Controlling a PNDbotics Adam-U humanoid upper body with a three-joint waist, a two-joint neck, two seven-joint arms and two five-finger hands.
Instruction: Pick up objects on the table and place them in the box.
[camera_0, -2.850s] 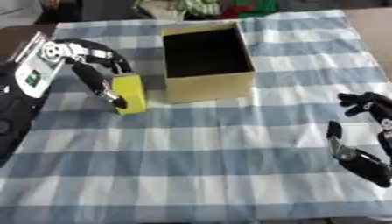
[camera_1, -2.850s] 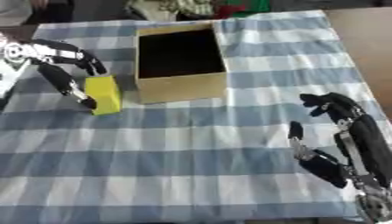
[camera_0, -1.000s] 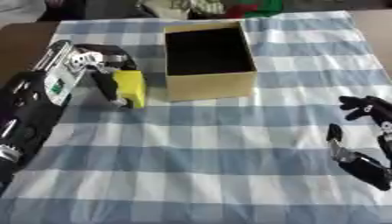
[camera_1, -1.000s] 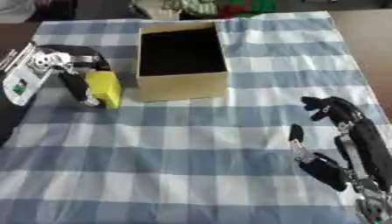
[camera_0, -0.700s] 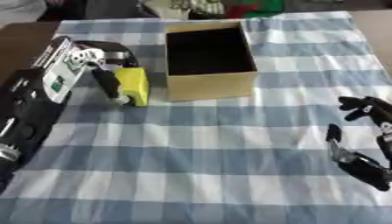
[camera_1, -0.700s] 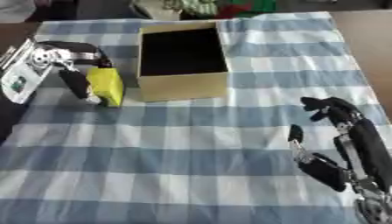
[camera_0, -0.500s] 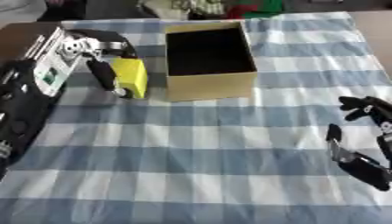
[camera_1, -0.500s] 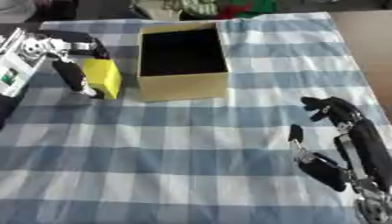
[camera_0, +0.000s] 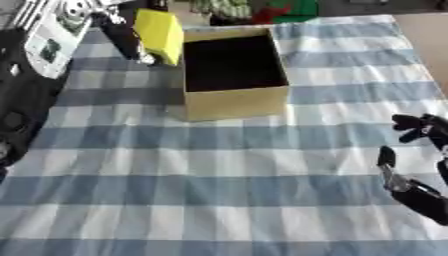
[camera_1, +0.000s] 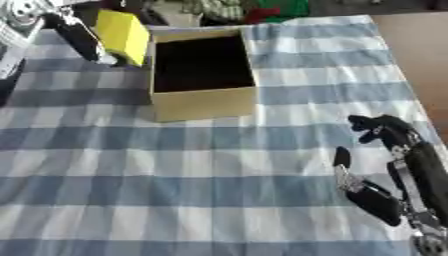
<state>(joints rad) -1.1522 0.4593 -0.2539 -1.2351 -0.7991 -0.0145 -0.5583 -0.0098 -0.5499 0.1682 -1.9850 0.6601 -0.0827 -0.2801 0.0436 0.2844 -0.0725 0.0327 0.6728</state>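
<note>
A yellow block (camera_0: 159, 35) hangs in the air just left of the cardboard box (camera_0: 234, 101), level with its far left corner. My left hand (camera_0: 118, 31) is shut on the block, its dark fingers pressed against the block's left face. The open box shows a dark, seemingly bare inside. My right hand (camera_1: 392, 165) hovers open at the lower right over the blue-and-white checked cloth, its fingers pointing left, in toward the box.
The checked tablecloth (camera_0: 219, 195) covers the table; a bare brown edge (camera_1: 420, 55) shows at the far right. Green and red items (camera_0: 262, 7) lie beyond the far edge behind the box.
My left hand has lifted the yellow block off the cloth and carried it up and toward the box's far left corner. The right hand has stayed put.
</note>
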